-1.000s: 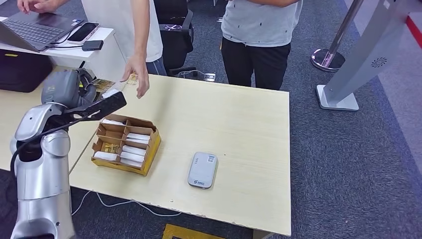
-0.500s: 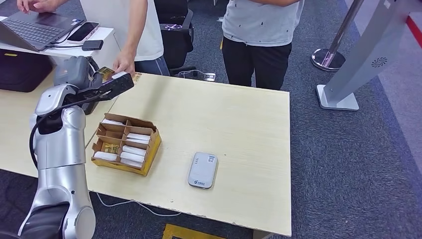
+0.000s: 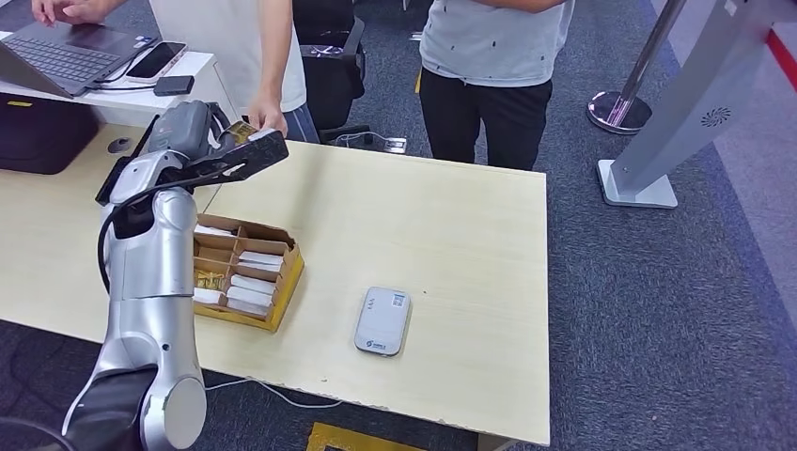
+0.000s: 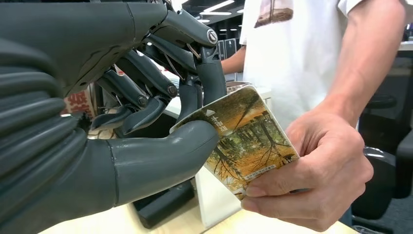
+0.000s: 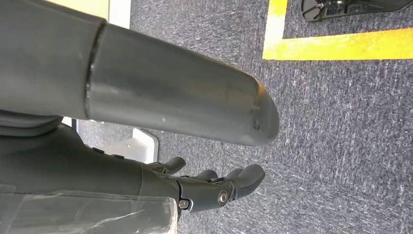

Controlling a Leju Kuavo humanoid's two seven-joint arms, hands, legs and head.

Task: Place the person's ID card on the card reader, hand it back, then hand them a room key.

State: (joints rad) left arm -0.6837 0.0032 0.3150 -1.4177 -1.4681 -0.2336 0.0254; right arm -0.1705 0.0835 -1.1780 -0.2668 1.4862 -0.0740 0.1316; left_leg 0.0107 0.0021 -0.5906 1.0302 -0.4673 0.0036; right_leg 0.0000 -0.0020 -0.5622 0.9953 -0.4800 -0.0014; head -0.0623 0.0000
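Note:
My left hand (image 3: 209, 143) is raised over the table's far left corner, up against a person's hand (image 3: 269, 117). In the left wrist view my left hand (image 4: 160, 126) pinches the ID card (image 4: 246, 141), printed with a forest picture, between thumb and fingers. The person's hand (image 4: 319, 175) grips the card's other end. The ID card (image 3: 241, 130) shows as a small sliver in the head view. The grey card reader (image 3: 382, 320) lies flat near the table's front edge. A cardboard box (image 3: 285, 289) holds several white room keys. My right hand (image 5: 219, 190) hangs over the carpet, fingers apart, holding nothing.
A second person (image 3: 489, 66) stands behind the wooden table (image 3: 432, 216). A laptop (image 3: 56, 52) and a phone (image 3: 156, 61) sit on a white desk at the far left, with a black bag (image 3: 42, 132) below. A stanchion base (image 3: 616, 111) and a white kiosk stand (image 3: 658, 141) are at the right.
My left arm has swung to the right, toward the person. The person's hand drew back to the table corner, and my hand now has the card between its fingers.

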